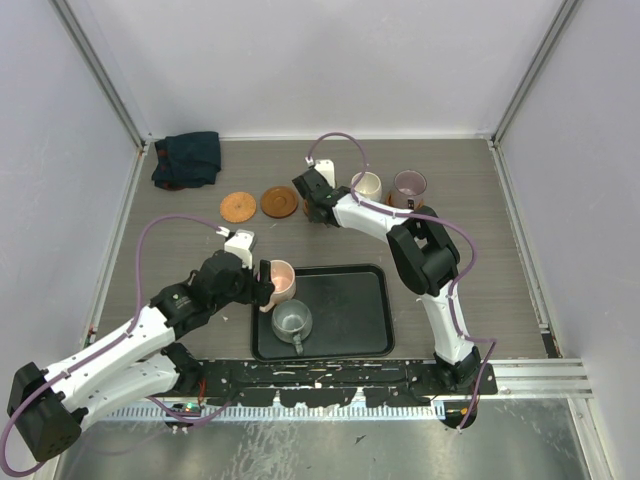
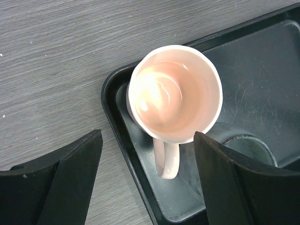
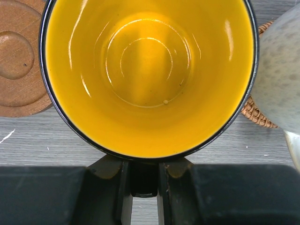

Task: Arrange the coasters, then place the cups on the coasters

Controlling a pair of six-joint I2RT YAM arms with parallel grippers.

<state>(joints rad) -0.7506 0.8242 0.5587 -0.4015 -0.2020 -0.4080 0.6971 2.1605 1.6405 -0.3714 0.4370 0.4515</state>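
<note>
Left claw hangs spread, its fingers flanking the handle of the pink mug. That mug stands in the far left corner of the black tray, near the grey mug. Right claw pinches the yellow mug by its handle, between a bare coaster and the cream mug.

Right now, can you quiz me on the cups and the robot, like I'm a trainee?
1. True or false: the pink cup stands on a coaster.
2. Which cup's handle does the right gripper pinch? A grey, B yellow, C cream.
3. How many cups sit in the black tray?
Key: 1 false, it stands in the tray. 2 B, the yellow cup. 3 two, the pink cup and the grey cup.
</note>
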